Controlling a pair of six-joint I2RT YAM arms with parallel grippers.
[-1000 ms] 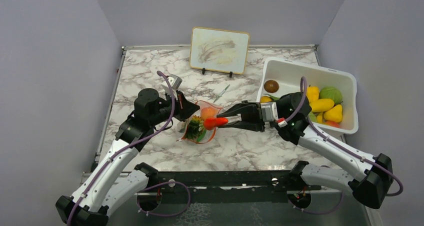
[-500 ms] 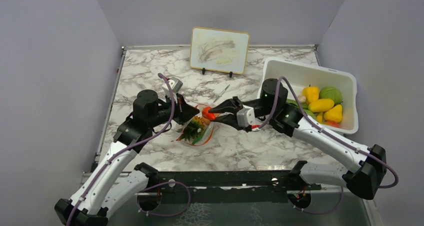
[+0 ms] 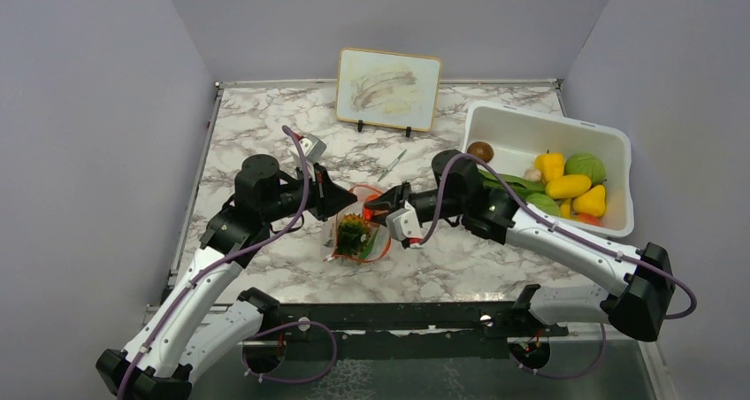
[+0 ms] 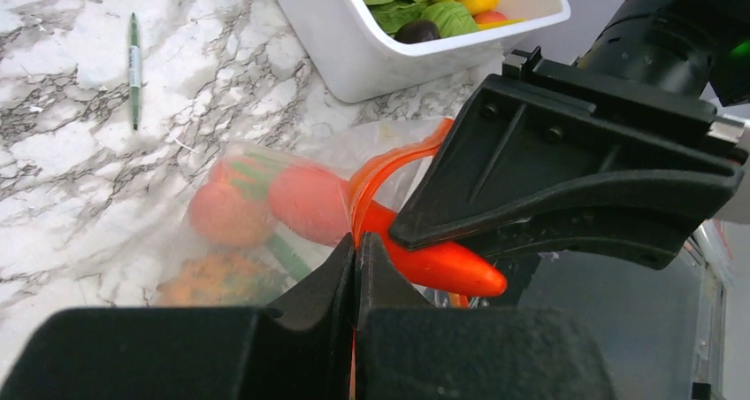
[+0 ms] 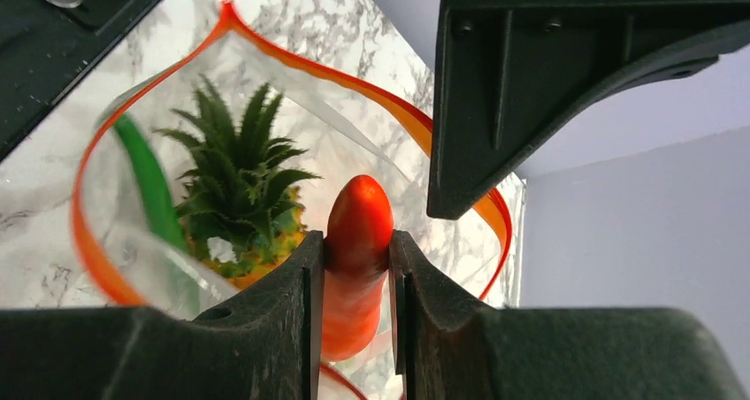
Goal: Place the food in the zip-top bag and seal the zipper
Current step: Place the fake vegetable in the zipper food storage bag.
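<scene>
The clear zip-top bag (image 3: 358, 241) stands mouth-up at mid-table. My left gripper (image 3: 339, 200) is shut on its red-orange zipper strip (image 4: 371, 174) and holds the mouth open. My right gripper (image 3: 376, 207) is shut on a long red pepper (image 5: 358, 219) and holds it blunt end first in the open mouth. In the right wrist view the bag holds a spiky pineapple (image 5: 237, 188) and a green pod (image 5: 146, 174). The left wrist view shows round orange fruits (image 4: 230, 214) through the plastic, with the red pepper (image 4: 442, 267) under the right gripper's finger (image 4: 566, 170).
A white bin (image 3: 548, 117) at the right holds more toy food: yellow peppers, green leaves, a brown round fruit. A thin pen-like stick (image 3: 389, 165) lies behind the bag. A framed board (image 3: 389, 88) stands at the back.
My right gripper has moved down with the red pepper, into the bag's mouth. The left gripper has turned the bag's mouth more upward.
</scene>
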